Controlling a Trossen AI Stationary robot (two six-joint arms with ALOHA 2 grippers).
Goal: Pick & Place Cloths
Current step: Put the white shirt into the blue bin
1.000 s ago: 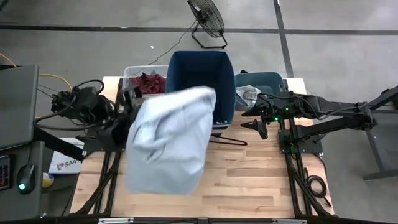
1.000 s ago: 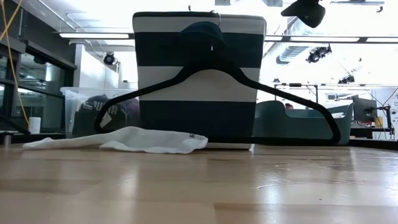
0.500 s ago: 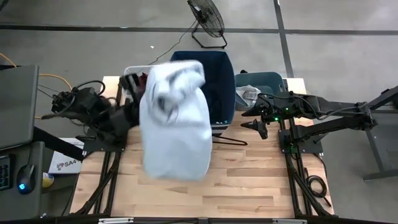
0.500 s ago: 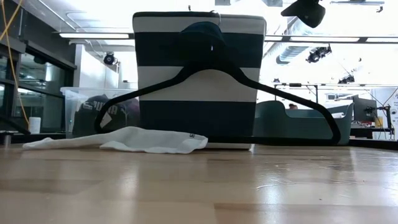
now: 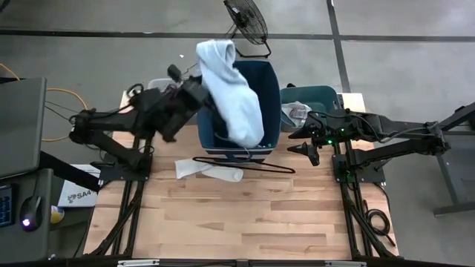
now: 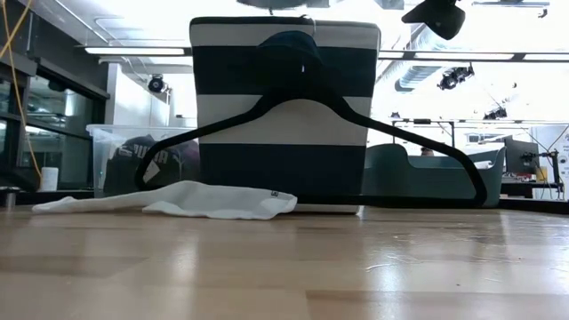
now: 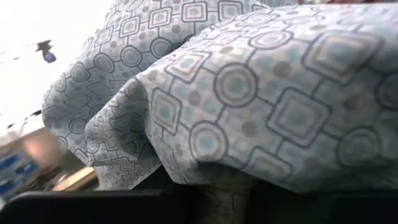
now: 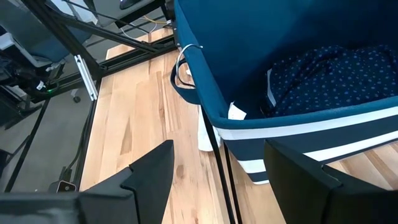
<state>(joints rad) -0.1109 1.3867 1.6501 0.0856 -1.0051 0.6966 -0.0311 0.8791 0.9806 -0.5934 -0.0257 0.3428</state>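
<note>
Left gripper point(image 5: 194, 87) pinches the pale cloth point(image 5: 231, 93) hanging over the navy bin point(image 5: 261, 74), right gripper point(image 5: 306, 150) waits spread beside it; next, loosen to drop it inside

dark cabled arms point(image 5: 126, 122), green light

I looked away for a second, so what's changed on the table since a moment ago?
The left gripper has swung the pale blue-grey garment from above the table across over the navy bin, uncovering the white cloth and hanger. Those, and the right gripper, open beside the bin, haven't moved.
</note>
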